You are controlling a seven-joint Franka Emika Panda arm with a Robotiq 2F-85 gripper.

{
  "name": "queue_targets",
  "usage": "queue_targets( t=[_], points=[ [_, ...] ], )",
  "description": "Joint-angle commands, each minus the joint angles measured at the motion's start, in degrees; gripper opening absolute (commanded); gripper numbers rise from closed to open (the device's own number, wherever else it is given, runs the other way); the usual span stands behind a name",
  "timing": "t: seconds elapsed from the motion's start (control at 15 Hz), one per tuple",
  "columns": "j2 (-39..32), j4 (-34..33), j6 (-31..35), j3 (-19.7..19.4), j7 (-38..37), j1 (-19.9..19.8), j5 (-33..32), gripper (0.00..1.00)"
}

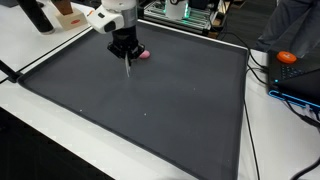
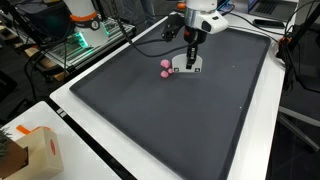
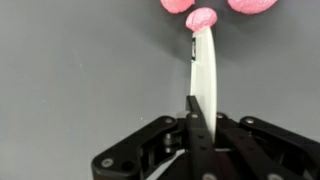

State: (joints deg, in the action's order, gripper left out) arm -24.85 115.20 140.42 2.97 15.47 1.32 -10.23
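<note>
My gripper (image 3: pixel 197 112) is shut on a slim white plate-like object (image 3: pixel 203 65) that points away from the jaws. In the wrist view its far end meets a pink blob (image 3: pixel 203 18), with two more pink pieces (image 3: pixel 178 4) beside it at the top edge. In both exterior views the gripper (image 1: pixel 125 48) (image 2: pixel 190 48) hangs over the far part of a dark mat (image 1: pixel 150 110) (image 2: pixel 190 120), next to the pink pieces (image 1: pixel 143 53) (image 2: pixel 165 68). The object (image 1: pixel 128 66) hangs below the fingers. I cannot tell whether its tip touches the mat.
The mat lies on a white table (image 1: pixel 280 140). An orange object (image 1: pixel 287 57) and cables lie past one mat edge. A cardboard box (image 2: pixel 30 150) stands at a table corner. Electronics with green light (image 2: pixel 80 42) stand beyond the table.
</note>
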Motion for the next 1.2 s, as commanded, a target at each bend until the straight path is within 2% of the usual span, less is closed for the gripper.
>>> queue_targets(
  t=[0.0,0.53,0.87,1.13],
  points=[
    [4.0,3.2,1.0,0.1,-1.1,0.1,0.2,0.01],
    [10.7,5.1,-6.2,1.6,-3.5,1.0,3.8,0.01],
    [12.1,3.6,-13.8,1.8,-12.5,5.3,-0.5,0.01],
    [10.3,1.0,-20.5,2.3,-20.6,9.3,-5.9,0.01]
  ],
)
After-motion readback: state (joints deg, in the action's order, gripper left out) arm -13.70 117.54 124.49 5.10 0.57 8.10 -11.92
